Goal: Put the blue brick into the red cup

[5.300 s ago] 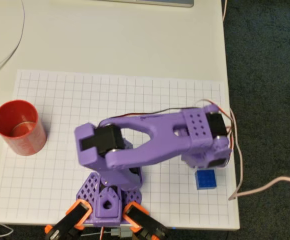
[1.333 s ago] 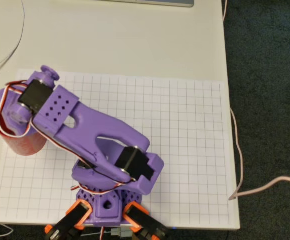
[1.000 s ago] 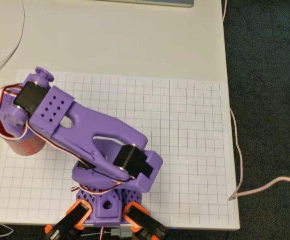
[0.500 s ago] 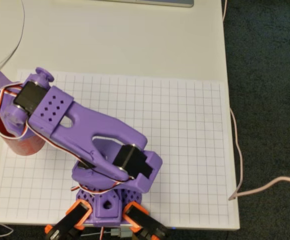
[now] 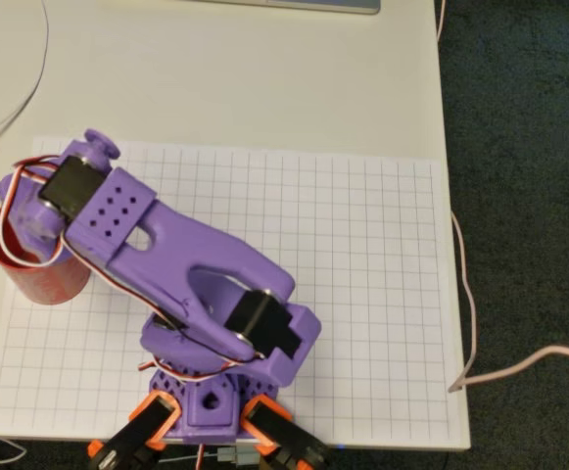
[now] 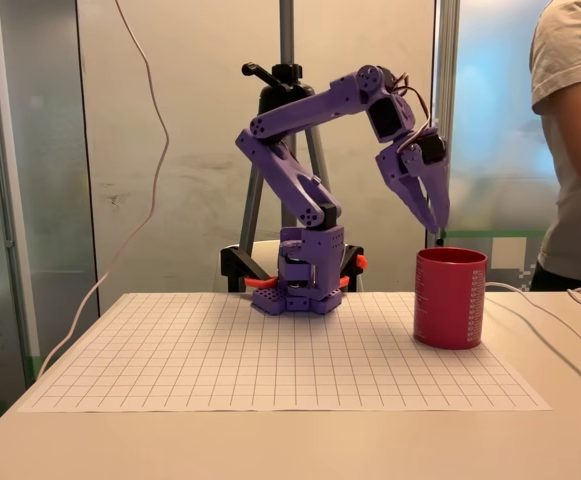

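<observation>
The counter (image 6: 270, 440) is a pale surface, and on it lies a white grid sheet (image 5: 362, 284) that carries everything else; the red cup serves as the landmark here. In the fixed view a person (image 6: 575, 140) in a light shirt stands behind the counter, beyond the cup and to its right, partly cut off by the picture's edge. A tripod (image 6: 288, 120) rises behind the counter, well to the left of the cup in that view.

The purple arm (image 6: 300, 130) stands on its base well to the left of the cup in the fixed view, and arches up and over toward it. In the overhead view the arm (image 5: 176, 264) reaches from its base, to the lower right of the cup, diagonally up and left until its wrist covers much of the cup's mouth.

The red cup (image 6: 450, 297) stands upright on the sheet; in the overhead view the cup (image 5: 44, 279) sits at the sheet's left edge.

The gripper (image 6: 437, 215) hangs straight above the cup's rim, fingers pointing down, its tips just clear of the rim and not touching it. The fingers lie close together and taper to a point with no gap to be made out, so it looks closed with nothing visible between them.

The blue brick cannot be made out anywhere on the sheet or counter, and the cup's inside is hidden by its wall and by the arm.

White cables (image 6: 560, 330) trail across the counter to the right of the cup.
</observation>
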Robot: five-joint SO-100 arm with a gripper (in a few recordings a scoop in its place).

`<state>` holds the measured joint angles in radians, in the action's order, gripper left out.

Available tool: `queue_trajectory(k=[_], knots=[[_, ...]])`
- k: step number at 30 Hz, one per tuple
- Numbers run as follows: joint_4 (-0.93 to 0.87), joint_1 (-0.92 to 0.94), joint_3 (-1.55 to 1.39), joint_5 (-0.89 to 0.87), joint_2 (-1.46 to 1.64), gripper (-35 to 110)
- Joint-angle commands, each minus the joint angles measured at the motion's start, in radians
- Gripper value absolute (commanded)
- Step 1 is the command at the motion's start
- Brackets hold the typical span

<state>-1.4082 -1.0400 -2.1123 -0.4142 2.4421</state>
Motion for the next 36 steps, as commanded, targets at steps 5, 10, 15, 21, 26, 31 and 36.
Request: queue_trajectory(k=[5, 10, 15, 21, 26, 31, 36], knots=[[0.331, 0.718, -0.150, 0.207, 0.074, 0], [0.456, 1.060, -0.146, 0.314, 0.244, 0], [0.310, 1.140, -0.160, 0.341, 0.606, 0], [0.137, 1.043, -0.187, 0.255, 0.859, 0], [0.207, 1.019, -0.356, 0.253, 0.859, 0], [0.304, 0.997, -0.686, 0.267, 0.859, 0], [0.285, 0.985, -0.815, 0.230, 0.859, 0]])
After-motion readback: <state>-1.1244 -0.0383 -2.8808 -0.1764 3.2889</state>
